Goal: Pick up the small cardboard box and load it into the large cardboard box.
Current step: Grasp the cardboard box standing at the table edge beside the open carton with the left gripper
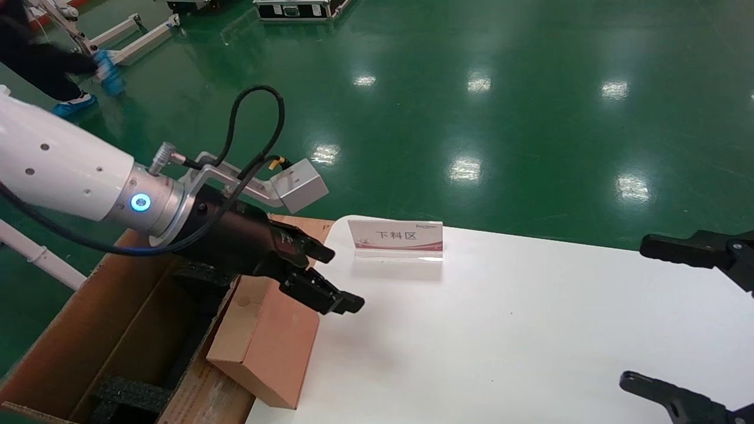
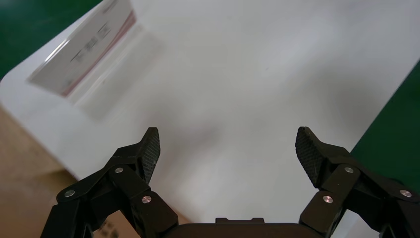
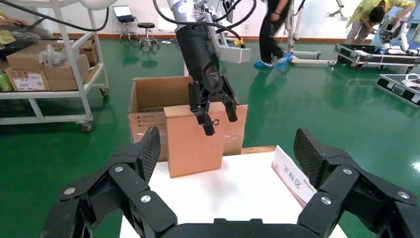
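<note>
Left gripper (image 1: 323,281) spread wide and empty, poised over the bare white table beside the small cardboard box (image 1: 268,341), seen from across the table hanging in front of that same carton (image 3: 194,144) with only bare table between the fingertips. Small box standing on edge at the left border of the white table (image 1: 500,330), leaning toward or against the near flap of the large cardboard box (image 1: 106,341), itself open beside the table with black foam pads (image 1: 132,391) visible inside. White sign stand (image 1: 396,238) with red stripe farther back on the tabletop, well apart from the carton. Right gripper (image 1: 695,318) parked at the table's right side, fingers splayed, holding nothing. Judged risks from here: with the carton balanced on a narrow face so close to the table's rim, a descent slightly off-centre likely to nudge rather than straddle it, tipping it off the table or flat against the flap; smooth cardboard faces possibly slipping between the pads if gripped only near the top; a tilted lift liable to catch the tall flap on the way over and jam short of the foam.
</note>
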You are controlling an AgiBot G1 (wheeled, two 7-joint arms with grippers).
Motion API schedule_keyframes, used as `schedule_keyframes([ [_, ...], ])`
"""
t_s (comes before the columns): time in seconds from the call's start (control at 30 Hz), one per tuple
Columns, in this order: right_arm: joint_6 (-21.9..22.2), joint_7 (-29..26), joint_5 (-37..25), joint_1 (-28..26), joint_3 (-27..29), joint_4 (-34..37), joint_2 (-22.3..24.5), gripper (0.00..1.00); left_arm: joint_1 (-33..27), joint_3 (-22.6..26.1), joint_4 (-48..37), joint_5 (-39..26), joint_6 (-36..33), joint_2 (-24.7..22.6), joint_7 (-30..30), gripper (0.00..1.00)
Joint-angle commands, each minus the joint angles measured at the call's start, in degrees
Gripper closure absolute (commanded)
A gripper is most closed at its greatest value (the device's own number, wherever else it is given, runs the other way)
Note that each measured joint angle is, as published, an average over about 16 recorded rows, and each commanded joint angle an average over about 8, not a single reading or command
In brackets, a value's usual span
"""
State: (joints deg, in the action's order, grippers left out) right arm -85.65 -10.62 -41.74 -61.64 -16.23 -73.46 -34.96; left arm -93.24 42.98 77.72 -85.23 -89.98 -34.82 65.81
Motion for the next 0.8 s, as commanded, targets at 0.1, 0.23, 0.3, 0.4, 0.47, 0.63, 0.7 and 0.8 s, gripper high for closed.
schedule_keyframes([
  [0.1, 0.01, 0.01, 0.01, 0.00, -0.02, 0.00, 0.01, 0.00, -3.86, 4.75, 0.08, -1.89, -0.46, -0.34, 3.76, 0.00],
  [0.23, 0.01, 0.02, 0.02, -0.01, -0.03, 0.00, 0.01, 0.00, -8.41, 10.38, 0.15, -3.04, -0.61, -0.59, 7.09, 0.00],
  [0.3, 0.02, 0.02, 0.03, -0.01, -0.04, 0.00, 0.02, 0.00, -10.74, 13.08, 0.17, -3.39, -0.67, -0.77, 8.49, 0.00],
  [0.4, 0.02, 0.03, 0.04, -0.01, -0.05, 0.00, 0.02, 0.00, -14.31, 17.33, 0.19, -3.91, -0.76, -1.22, 10.59, 0.00],
  [0.47, 0.03, 0.03, 0.04, -0.01, -0.06, 0.00, 0.03, 0.00, -16.67, 20.31, 0.19, -4.24, -0.84, -1.50, 12.04, 0.00],
  [0.63, 0.04, 0.04, 0.06, -0.02, -0.08, 0.00, 0.03, 0.00, -22.79, 28.44, 0.20, -4.04, -1.05, -1.33, 15.86, 0.00],
  [0.7, 0.04, 0.04, 0.06, -0.02, -0.09, 0.00, 0.04, 0.00, -25.21, 31.71, 0.22, -3.12, -1.12, -0.82, 17.20, 0.00],
  [0.8, 0.04, 0.05, 0.07, -0.02, -0.10, 0.00, 0.04, 0.00, -28.64, 36.73, 0.25, -1.22, -1.15, -0.12, 19.04, 0.00],
])
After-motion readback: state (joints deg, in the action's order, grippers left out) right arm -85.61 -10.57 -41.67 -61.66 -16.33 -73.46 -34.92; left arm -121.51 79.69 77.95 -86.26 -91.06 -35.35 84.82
